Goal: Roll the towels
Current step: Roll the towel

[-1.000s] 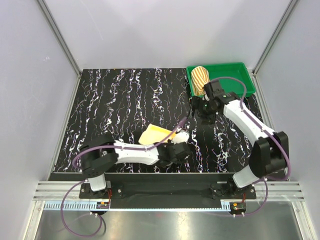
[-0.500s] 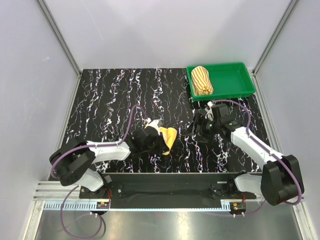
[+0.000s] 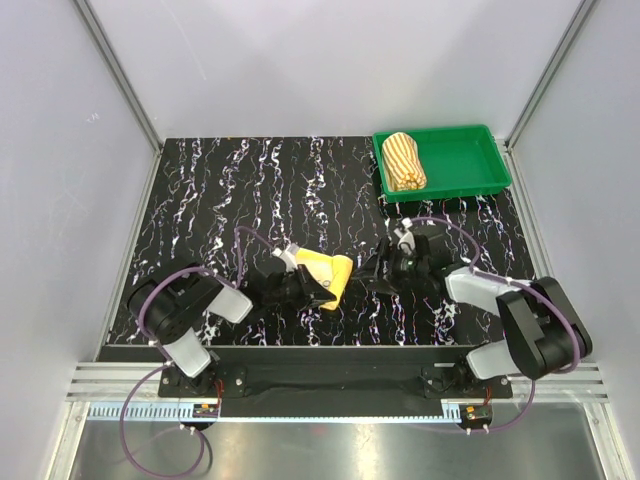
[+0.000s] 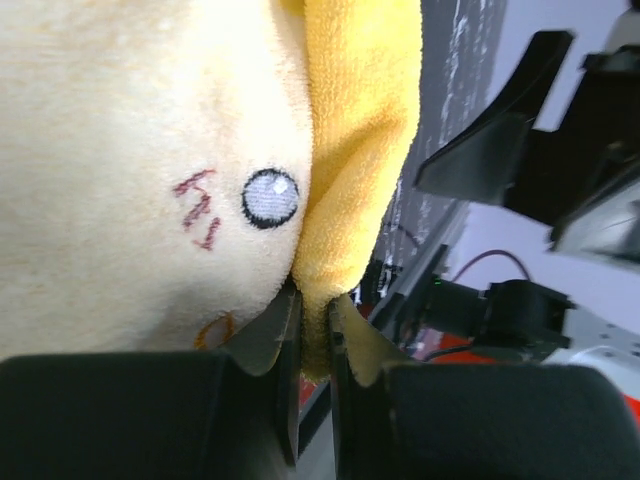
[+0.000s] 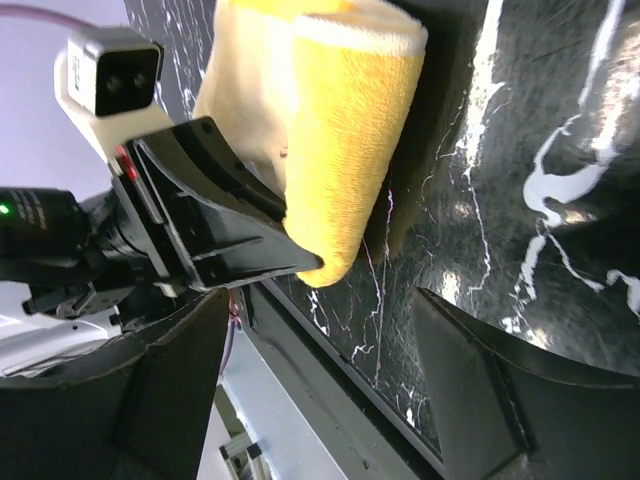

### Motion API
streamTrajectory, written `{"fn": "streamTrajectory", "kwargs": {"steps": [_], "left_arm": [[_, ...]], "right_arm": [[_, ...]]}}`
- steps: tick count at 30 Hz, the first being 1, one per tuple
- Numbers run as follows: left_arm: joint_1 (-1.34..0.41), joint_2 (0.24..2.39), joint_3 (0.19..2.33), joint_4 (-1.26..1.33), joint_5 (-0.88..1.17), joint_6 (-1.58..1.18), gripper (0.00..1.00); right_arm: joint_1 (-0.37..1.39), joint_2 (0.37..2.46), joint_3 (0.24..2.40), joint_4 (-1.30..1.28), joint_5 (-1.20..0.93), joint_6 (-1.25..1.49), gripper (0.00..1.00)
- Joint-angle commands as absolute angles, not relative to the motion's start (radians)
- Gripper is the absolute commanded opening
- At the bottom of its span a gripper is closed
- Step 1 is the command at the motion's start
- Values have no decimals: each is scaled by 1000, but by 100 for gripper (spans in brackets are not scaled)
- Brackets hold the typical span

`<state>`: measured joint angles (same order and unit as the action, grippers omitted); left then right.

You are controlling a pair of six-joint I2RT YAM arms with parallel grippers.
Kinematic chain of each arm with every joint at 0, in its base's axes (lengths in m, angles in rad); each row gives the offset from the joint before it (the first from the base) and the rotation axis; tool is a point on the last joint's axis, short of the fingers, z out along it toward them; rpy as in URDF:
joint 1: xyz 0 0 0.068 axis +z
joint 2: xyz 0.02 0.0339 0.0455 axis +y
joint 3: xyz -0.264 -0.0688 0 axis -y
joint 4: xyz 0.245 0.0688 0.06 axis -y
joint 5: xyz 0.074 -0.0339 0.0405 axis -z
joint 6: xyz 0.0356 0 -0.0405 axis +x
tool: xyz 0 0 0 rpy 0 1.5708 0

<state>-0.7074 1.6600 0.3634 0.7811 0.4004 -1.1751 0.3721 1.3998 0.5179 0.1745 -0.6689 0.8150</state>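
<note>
Yellow and cream cloth towel (image 3: 328,272): roll side-on to the right arm

Partly rolled, it lies near the black marbled table's (image 3: 200,200) front edge, roll axis near-to-far. The left fingers (image 4: 270,340) pinch its edge. The right fingers (image 5: 175,400), spread and empty, face its flank.

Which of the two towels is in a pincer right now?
The yellow and cream towel, pinched by the left pincer at mid-table; the striped towel lies rolled in the green tray, touching no pincer.
</note>
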Motion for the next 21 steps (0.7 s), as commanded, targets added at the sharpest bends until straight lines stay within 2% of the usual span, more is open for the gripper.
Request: {"fn": "streamTrajectory", "kwargs": {"steps": [1,10,17,21], "left_arm": [[-670,1698,330,1012,488,-1331,0],[-630,1813,279,1216,563,-1498,0],[-617,1876,253,1299,575,-1522,0],[-615,1898,255,1324,580,-1532,0]], "right_arm": [[414,1456,505,350,-680,844,79],[491,1643,535,508,-632,862,75],[505,1741,566,583,-624,876,71],[520,1785,595,595,-621,877,63]]}}
